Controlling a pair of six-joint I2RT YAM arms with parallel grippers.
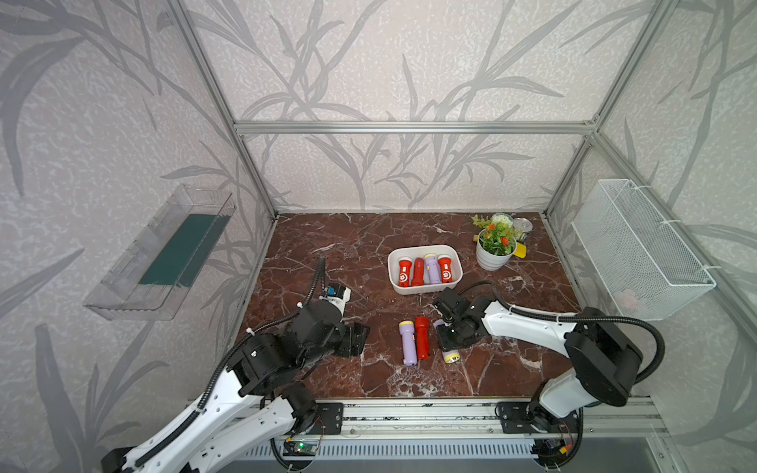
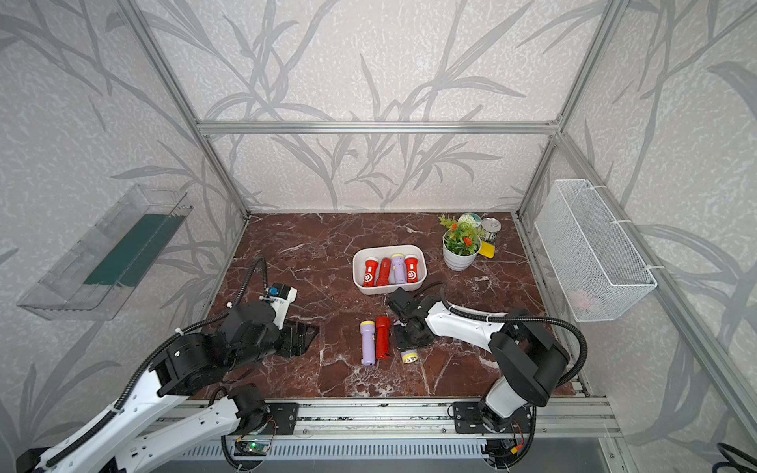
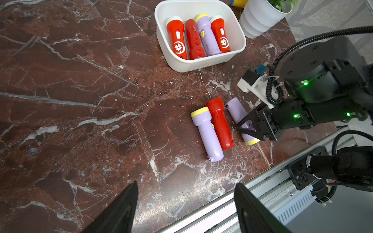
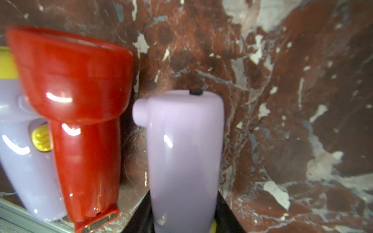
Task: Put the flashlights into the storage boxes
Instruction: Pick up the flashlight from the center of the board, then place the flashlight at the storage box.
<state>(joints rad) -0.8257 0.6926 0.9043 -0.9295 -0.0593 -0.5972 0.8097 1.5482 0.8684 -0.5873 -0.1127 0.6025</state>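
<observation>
The white storage box stands at the middle back of the table and holds several flashlights: red ones and a lilac one. In front of it, side by side on the marble, lie a lilac flashlight, a red flashlight and another lilac flashlight. My right gripper is down over this last one, a finger pressed against each side of its body. My left gripper hangs open and empty to the left of the loose flashlights.
A white pot with a plant, a tin can and a small yellow object stand at the back right. A wire basket hangs on the right wall, a clear tray on the left wall. An aluminium rail runs along the front edge.
</observation>
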